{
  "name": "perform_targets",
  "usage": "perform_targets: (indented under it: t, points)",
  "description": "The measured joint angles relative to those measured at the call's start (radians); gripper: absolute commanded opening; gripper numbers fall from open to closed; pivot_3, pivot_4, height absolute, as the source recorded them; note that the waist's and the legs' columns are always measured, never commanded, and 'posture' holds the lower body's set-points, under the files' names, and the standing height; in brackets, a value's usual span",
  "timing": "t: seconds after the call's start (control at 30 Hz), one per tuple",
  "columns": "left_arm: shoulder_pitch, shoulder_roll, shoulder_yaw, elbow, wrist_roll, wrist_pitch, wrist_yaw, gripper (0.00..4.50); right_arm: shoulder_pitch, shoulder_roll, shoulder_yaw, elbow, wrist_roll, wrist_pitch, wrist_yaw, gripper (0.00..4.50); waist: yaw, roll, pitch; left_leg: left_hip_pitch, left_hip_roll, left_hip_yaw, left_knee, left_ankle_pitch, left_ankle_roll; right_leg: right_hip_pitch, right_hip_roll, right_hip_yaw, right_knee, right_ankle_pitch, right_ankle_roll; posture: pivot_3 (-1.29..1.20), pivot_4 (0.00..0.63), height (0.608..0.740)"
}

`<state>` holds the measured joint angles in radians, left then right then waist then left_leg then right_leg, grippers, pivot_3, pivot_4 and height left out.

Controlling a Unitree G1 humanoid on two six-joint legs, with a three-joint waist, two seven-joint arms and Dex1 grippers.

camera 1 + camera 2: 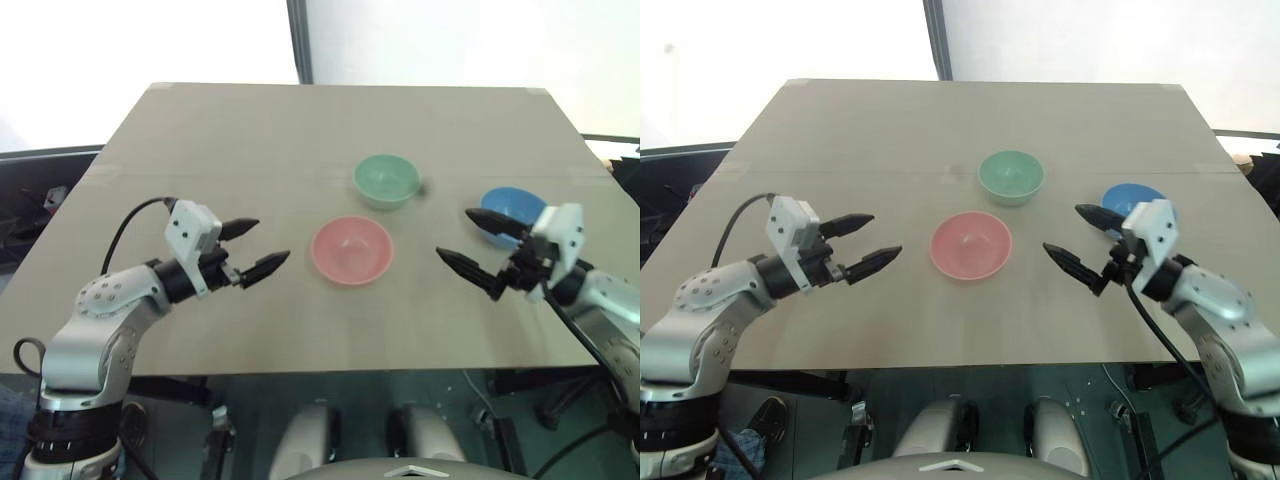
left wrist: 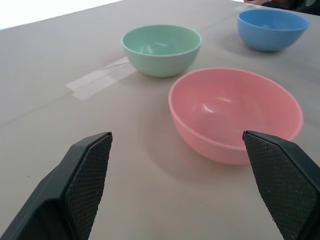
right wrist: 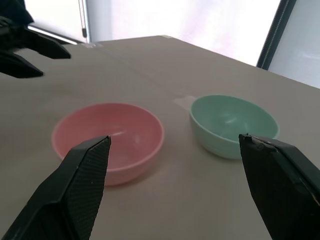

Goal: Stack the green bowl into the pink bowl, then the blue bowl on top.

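the pink bowl [image 1: 351, 250] sits upright and empty on the tan table [image 1: 250, 140], and it serves as the landmark here. the green bowl [image 1: 386, 180] stands just beyond the pink bowl, a little toward the robot's right, near it but apart, also upright and empty. the blue bowl [image 1: 508, 213] lies farther off to the pink bowl's right side, well apart from it and separate from the green bowl too; part of its near rim is hidden behind the right gripper, so whether anything touches it there is hard to say, though it looks free.

the left gripper [image 1: 252, 250] hovers to the left of the pink bowl, near it without touching, pointing toward the bowl with its two black fingers spread wide and nothing between them. in the left wrist view the pink bowl is framed between the spread fingers [image 2: 87, 175].

the right gripper [image 1: 478, 247] hangs to the right of the pink bowl, between it and the blue bowl, its fingers likewise wide apart and empty, aimed toward the pink bowl.

a pale strip of tape [image 2: 97, 80] lies flat on the table beside the green bowl, on the far-left side of the pink bowl.
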<state>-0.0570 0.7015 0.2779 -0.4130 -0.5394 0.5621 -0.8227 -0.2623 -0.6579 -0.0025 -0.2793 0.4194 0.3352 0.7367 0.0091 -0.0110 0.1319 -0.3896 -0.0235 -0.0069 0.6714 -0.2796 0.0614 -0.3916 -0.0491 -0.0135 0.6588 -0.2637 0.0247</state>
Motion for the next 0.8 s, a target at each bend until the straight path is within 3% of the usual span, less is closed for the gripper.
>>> perform_targets:
  t: [0.23,0.5,0.67,0.8]
  points:
    - [-0.004,0.008,0.0,-0.033,-0.031,0.001,-0.003,4.42,-0.421,0.145,0.274,0.438,-0.327,-0.112,-0.012,4.33,-0.006,0.001,0.001,-0.003,-0.001,0.0,-0.002,0.002,-0.004,-0.004,0.0,0.0,-0.001,0.0,0.0,0.0,0.15,0.74]
    - [-0.008,0.026,-0.005,-0.037,-0.043,0.001,-0.012,4.42,-0.674,0.292,0.397,0.847,-0.535,-0.129,-0.046,4.33,-0.009,0.001,0.001,-0.006,-0.002,-0.001,-0.003,0.002,-0.004,-0.005,0.0,0.0,-0.004,0.0,0.0,0.0,0.15,0.74]
    - [-0.009,0.031,-0.007,-0.038,-0.046,-0.001,-0.022,4.5,-0.75,0.341,0.427,1.007,-0.626,-0.127,-0.071,2.68,-0.024,0.001,0.001,-0.005,-0.002,-0.001,-0.003,0.002,-0.004,-0.005,0.0,0.0,-0.002,0.0,0.0,0.0,0.15,0.74]
    - [-0.013,0.033,-0.008,-0.038,-0.046,-0.002,-0.025,4.5,-0.769,0.372,0.427,1.067,-0.659,-0.154,-0.07,0.84,-0.029,0.002,0.001,-0.005,-0.002,-0.001,-0.003,0.003,-0.005,-0.005,0.0,0.0,-0.002,0.0,0.0,0.0,0.15,0.74]
